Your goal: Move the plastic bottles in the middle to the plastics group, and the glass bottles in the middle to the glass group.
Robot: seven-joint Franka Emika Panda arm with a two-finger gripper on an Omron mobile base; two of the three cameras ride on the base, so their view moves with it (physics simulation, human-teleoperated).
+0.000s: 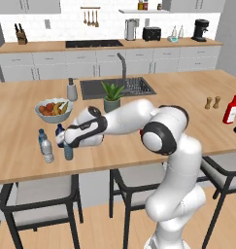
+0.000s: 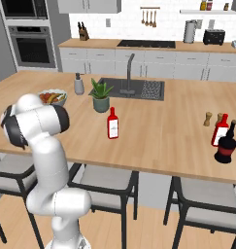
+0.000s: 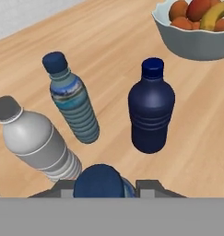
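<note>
Right at your gripper (image 3: 104, 188), the jaws are closed narrowly on the neck of the pale teal see-through plastic bottle with a blue cap (image 1: 68, 152). It hangs upright under the hand, close to the near edge of the wooden worktop (image 1: 153, 104) towards its left end. You cannot tell whether its base touches the wood.

Just beside it, in the hand view, stands the clear greyish water bottle with a grey cap (image 3: 36, 144), and a little beyond that the bluish ribbed water bottle with a blue cap (image 3: 73, 107). These two and the navy blue bottle make up the plastics group. The opaque dark navy blue plastic bottle (image 3: 151, 114) stands upright near the other two, on the side towards the fruit, apart from both and from the bottle you hold.

Further in from the edge sits the pale grey bowl of fruit (image 3: 196, 44).

Along the worktop, in the middle, the red glass bottle with a white label and narrow neck (image 2: 112, 124) stands alone and upright. Near the right end, the second red labelled bottle (image 2: 219, 130) and the squat, almost black bottle (image 2: 227, 145) stand just beside each other as the glass group.

Beyond the middle bottle are the potted green plant (image 2: 100, 96) and the dark sink (image 2: 134, 89).
</note>
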